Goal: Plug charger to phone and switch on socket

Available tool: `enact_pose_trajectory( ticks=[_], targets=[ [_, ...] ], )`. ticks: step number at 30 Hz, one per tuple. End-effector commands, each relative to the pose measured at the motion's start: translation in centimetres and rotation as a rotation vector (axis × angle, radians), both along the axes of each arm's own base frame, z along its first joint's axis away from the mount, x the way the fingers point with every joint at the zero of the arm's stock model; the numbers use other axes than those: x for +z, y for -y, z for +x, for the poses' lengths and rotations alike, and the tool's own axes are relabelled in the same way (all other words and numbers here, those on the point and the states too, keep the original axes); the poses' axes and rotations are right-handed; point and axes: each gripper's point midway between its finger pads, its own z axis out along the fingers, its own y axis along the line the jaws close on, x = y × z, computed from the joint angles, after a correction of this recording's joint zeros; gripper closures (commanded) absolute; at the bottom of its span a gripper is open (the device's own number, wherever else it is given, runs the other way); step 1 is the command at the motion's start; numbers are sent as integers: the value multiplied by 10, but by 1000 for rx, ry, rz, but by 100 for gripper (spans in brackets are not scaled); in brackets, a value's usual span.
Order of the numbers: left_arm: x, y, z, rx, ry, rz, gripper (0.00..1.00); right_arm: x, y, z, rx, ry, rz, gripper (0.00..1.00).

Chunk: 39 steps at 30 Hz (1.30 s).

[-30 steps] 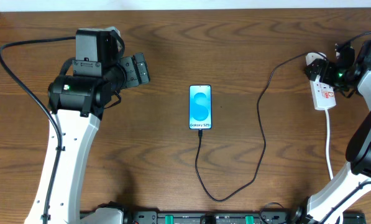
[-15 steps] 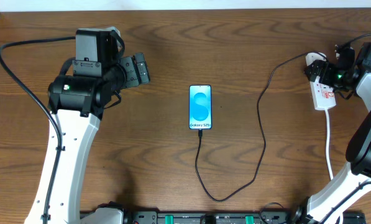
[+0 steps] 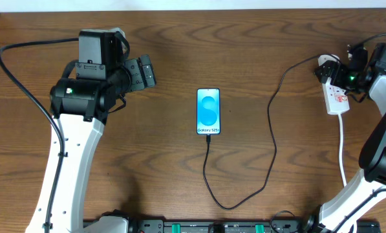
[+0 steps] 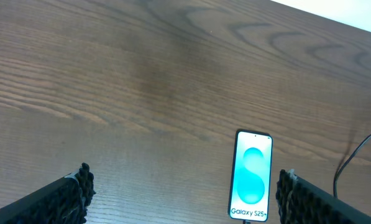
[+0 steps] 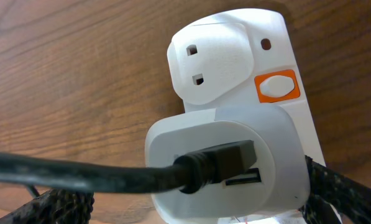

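Note:
The phone (image 3: 208,111) lies face up mid-table with its blue screen lit, and it also shows in the left wrist view (image 4: 252,176). The black charger cable (image 3: 270,149) runs from the phone's near end in a loop to the white socket (image 3: 338,100) at the far right. In the right wrist view the cable (image 5: 79,174) ends in a black connector set in a white adapter (image 5: 229,155) on the socket (image 5: 235,50), beside an orange switch (image 5: 275,87). My right gripper (image 5: 197,186) (image 3: 343,76) is open, its fingers either side of the adapter. My left gripper (image 3: 144,71) (image 4: 184,180) is open and empty, left of the phone.
The socket's white cord (image 3: 343,149) runs from the socket toward the front edge at the right. A thick black arm cable (image 3: 11,71) curves along the left side. The table's back edge lies just beyond both arms.
My right gripper has shifted very slightly toward the back at the socket. The left arm, phone and cable have not moved.

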Motion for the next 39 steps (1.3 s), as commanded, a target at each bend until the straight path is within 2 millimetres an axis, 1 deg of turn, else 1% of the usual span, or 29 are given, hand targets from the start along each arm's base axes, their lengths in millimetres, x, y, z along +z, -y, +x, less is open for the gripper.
enact_pose_trajectory(
  ticks=[1,4,7,10,21,26,32,39],
  targets=[
    [-1,-5,0,5,-1,18,5,-9,-61,-8,109,-47,142,1],
    [-1,-5,0,5,-1,18,5,-12,-69,-8,120,-62,122,1],
    [-1,-5,0,5,-1,18,5,-15,-66,-8,104,-76,89,1],
    [-1,-5,0,5,-1,18,5,-18,-56,-7,76,-81,45,1],
    [-1,-5,0,5,-1,18,5,-22,-16,-13,-17,-105,-18,1],
    [-1,-5,0,5,-1,18,5,-21,-6,-14,-39,-102,-21,1],
    [-1,-5,0,5,-1,18,5,-8,0,-9,-37,-101,-21,1],
    [-1,-5,0,5,-1,18,5,-7,-1,-10,-33,-105,-21,1]
  ],
)
